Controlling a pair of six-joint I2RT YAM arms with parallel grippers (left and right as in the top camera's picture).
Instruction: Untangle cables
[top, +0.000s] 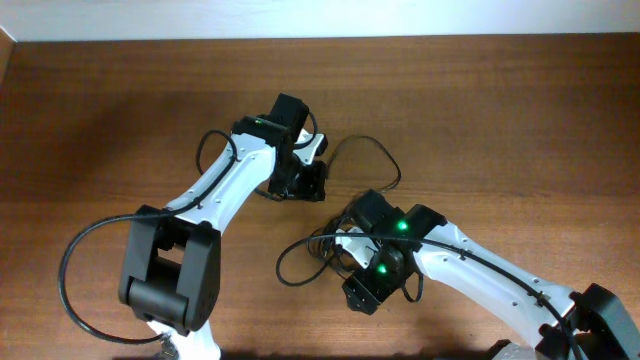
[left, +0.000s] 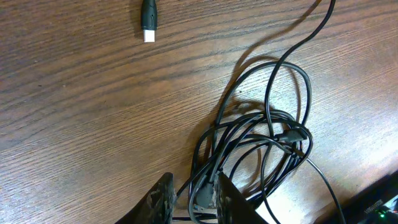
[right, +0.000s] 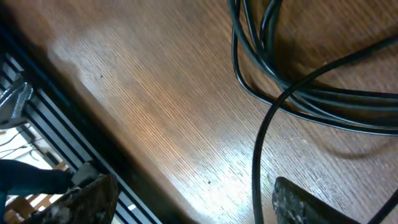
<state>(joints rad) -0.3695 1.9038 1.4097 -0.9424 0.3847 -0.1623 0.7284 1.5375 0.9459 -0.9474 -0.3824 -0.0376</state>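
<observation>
The cables are thin black cords lying in a loose tangle on the wooden table, between my two grippers. One strand arcs out toward the far side. In the left wrist view the tangle spreads just ahead of my left gripper, which is partly open above a few strands and a grey plug. A loose plug end with a pale tip lies apart, farther ahead. My right gripper stands wide open low over the table. A single cord runs between its fingers close to the right finger, ungripped.
The table's near edge runs close beside the right gripper, with dark rails below it. A thick black cable loops from the left arm's base. The left gripper sits near the table's middle and the right gripper near the front.
</observation>
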